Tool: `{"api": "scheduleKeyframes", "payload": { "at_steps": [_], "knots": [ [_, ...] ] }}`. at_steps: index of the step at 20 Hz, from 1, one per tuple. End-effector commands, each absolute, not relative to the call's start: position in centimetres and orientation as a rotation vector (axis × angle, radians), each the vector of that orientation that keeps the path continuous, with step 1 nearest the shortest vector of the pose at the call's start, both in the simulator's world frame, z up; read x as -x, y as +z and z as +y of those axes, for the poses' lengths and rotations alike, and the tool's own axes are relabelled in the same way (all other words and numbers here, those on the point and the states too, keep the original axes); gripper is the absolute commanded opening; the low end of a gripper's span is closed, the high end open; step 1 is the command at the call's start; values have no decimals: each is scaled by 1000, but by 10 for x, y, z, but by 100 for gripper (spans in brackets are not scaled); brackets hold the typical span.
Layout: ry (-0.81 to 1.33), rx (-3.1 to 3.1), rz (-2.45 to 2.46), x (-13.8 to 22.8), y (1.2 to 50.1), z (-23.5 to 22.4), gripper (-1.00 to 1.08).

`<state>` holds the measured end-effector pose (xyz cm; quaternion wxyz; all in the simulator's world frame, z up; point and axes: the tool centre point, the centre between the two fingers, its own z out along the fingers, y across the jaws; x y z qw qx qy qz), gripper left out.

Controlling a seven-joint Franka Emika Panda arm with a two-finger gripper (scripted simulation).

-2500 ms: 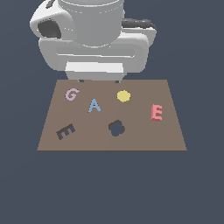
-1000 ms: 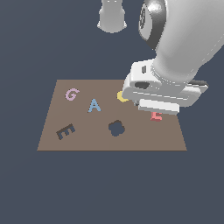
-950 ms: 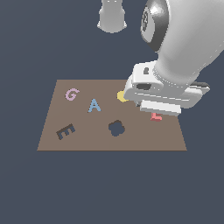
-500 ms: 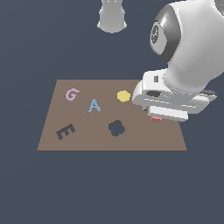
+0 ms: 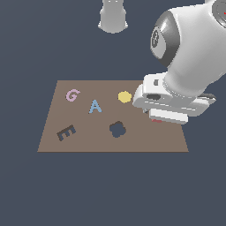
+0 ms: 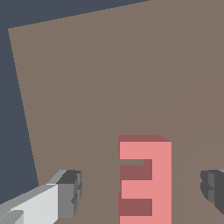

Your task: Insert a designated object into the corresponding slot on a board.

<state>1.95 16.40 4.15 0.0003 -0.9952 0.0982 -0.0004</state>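
Note:
The red letter E [image 6: 146, 177] lies flat on the brown board [image 6: 87, 87] in the wrist view, between my two spread fingers [image 6: 68, 194], with a gap on each side. My gripper [image 6: 142, 192] is open and touches nothing. In the exterior view the arm's hand [image 5: 170, 103] hangs over the board's [image 5: 84, 143] right side and hides the red letter, apart from a red sliver under it. The dark tilted E-shaped slot [image 5: 66, 132] is at the board's front left, far from the gripper.
On the board also lie a pink letter G [image 5: 72, 94], a blue letter A [image 5: 95, 106] and a yellow hexagon [image 5: 124, 96]. A dark clover-shaped cutout [image 5: 117, 129] sits near the middle. A grey post [image 5: 113, 15] stands behind the board.
The arm swung from behind the board out over its right side and came down over the red letter E, which it now covers in the exterior view.

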Motion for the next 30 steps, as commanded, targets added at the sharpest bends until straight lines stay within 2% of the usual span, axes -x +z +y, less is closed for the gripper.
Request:
{"api": "scheduleKeyframes", "payload": {
  "at_steps": [1, 4, 5, 20, 25, 30],
  "knots": [
    [0, 3126, 309, -19, 33, 163, 100],
    [0, 3126, 309, -19, 30, 163, 100],
    [0, 3126, 309, -19, 30, 163, -100],
    [0, 3124, 335, -23, 30, 157, -100],
    [0, 3111, 439, -38, 31, 133, -100],
    [0, 3076, 636, -63, 33, 84, -100]
  ]
}}
